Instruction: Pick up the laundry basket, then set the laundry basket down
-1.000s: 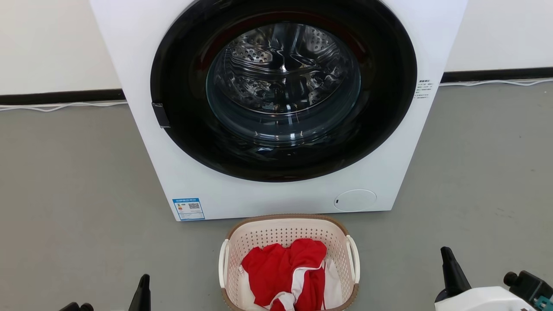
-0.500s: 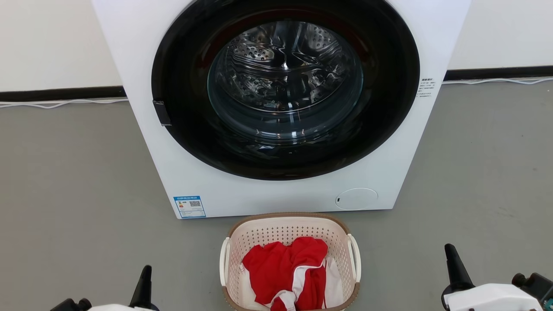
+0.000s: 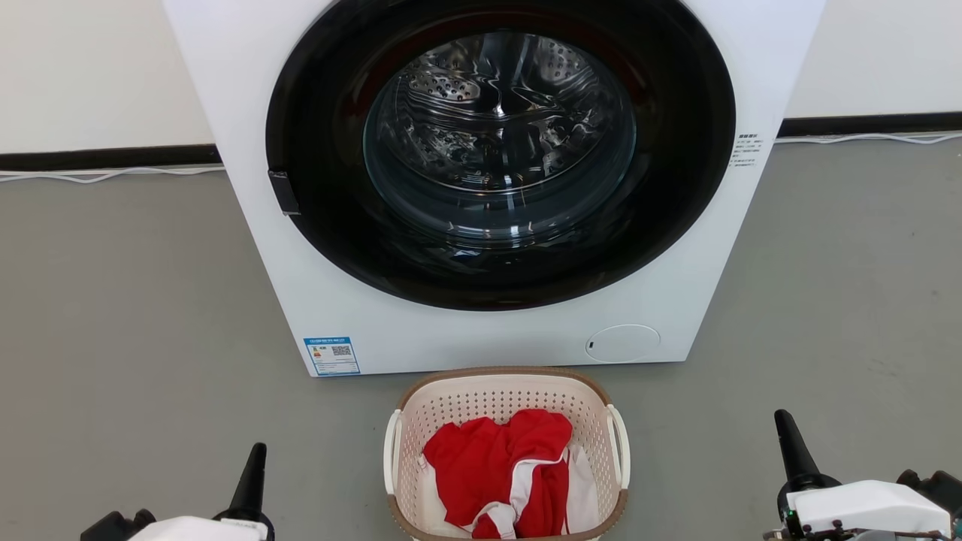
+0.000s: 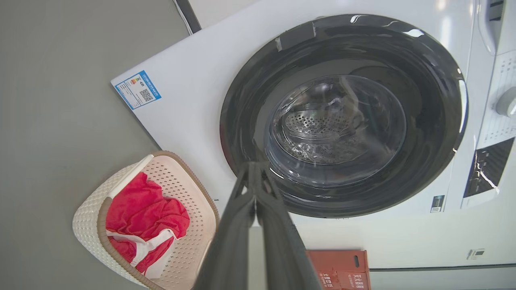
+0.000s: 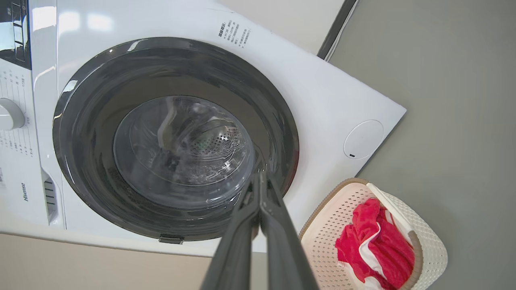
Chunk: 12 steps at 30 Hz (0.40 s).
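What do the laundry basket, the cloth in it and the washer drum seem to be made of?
Laundry basket: cream moulded plastic by the look, matte, with regular punched holes; brown rim mimics weave, probably plastic too. Cloth: soft red and white fabric, creased and folded. Drum: glossy perforated metal, likely stainless steel, mirroring light.

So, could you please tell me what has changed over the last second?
The left hand and right hand have both edged forward, flanking the laundry basket, shut and empty. The camera shifted slightly too. The basket stays on the floor before the washer, untouched, red clothes inside.
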Tool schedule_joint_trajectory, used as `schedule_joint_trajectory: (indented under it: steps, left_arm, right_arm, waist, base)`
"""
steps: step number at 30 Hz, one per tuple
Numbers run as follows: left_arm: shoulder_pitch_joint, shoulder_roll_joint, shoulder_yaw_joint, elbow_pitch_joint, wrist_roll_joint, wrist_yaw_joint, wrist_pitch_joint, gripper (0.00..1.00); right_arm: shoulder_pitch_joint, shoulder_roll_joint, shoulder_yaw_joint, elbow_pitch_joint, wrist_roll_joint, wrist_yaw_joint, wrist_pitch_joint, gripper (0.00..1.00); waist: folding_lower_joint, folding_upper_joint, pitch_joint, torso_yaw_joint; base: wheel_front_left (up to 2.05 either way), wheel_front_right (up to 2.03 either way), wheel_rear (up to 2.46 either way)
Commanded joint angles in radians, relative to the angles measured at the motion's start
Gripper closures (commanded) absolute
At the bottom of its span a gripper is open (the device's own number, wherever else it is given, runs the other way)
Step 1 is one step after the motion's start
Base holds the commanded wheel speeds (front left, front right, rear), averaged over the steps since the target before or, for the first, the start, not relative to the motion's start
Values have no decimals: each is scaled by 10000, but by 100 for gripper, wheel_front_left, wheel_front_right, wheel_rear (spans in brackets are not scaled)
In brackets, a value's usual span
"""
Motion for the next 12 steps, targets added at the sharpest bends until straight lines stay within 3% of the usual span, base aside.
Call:
schedule_joint_trajectory:
  steps: [1,12]
  left_arm:
    - [-661,97,268,-342,-270,-92,113,100]
    - [-817,86,329,-553,-1400,-169,437,100]
  right_arm:
    - [-533,-59,102,-344,323,54,108,100]
    - [-624,-33,17,-526,1722,60,432,100]
  waist:
    - [0,0,6,4]
    - [0,0,59,42]
  base:
    - [0,0,0]
    - [0,0,0]
